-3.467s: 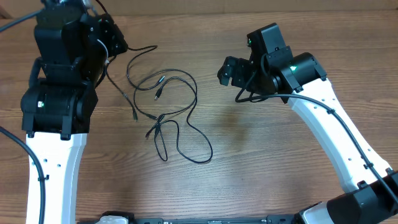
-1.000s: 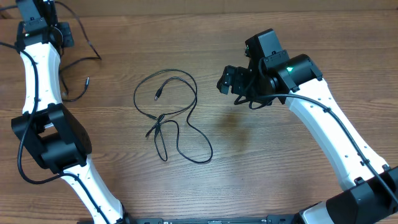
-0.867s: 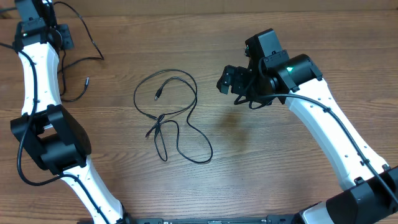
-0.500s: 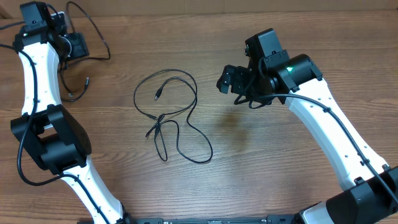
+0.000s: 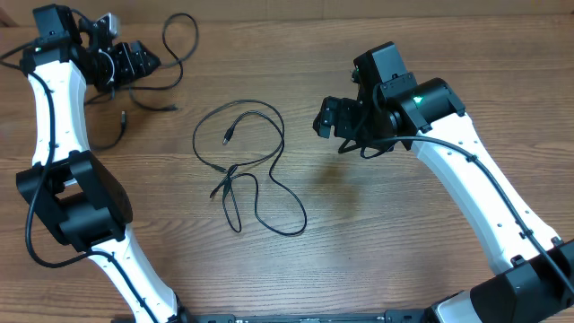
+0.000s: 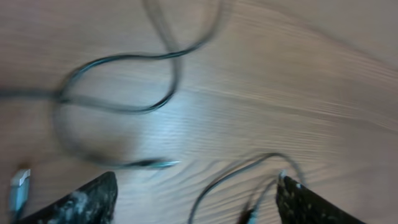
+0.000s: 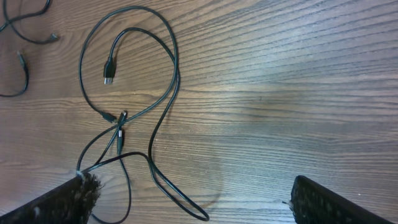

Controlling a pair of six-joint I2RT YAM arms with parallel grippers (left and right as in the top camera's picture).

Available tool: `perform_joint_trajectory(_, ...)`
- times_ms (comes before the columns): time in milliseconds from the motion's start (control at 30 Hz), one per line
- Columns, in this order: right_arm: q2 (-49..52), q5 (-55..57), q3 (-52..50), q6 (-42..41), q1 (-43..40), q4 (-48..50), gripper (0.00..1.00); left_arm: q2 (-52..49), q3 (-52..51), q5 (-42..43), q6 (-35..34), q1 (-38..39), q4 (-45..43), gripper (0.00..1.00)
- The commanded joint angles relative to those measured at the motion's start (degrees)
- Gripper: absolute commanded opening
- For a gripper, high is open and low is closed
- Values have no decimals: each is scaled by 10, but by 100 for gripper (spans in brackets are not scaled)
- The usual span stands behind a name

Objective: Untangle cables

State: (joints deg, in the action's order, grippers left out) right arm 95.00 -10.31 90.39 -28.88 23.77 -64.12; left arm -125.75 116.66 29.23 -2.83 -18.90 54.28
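Left claw (image 5: 142, 63) has shifted rightward, jaws spread wide, off the separated cable (image 5: 176, 31); leave it well clear of the tangled cables (image 5: 235, 170). Right claw (image 5: 325, 115) gapes wide, empty

Brown wood-grain surface (image 5: 395, 260), grain running side to side, even light, a pale sheen in the left wrist view

White arm links (image 5: 65, 108), black joints (image 5: 76, 211), black cabling (image 5: 30, 224) alongside, one green lamp (image 5: 418, 99).
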Motion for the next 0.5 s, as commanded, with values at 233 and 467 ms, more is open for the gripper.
perform_joint_trajectory(233,3,-3,-3,7,4,3,97,9,-21,-388,-86,-19,47,87)
perform_joint_trajectory(467,3,-3,-3,7,4,0,98,5,-98,-388,-85,-45,-21,100)
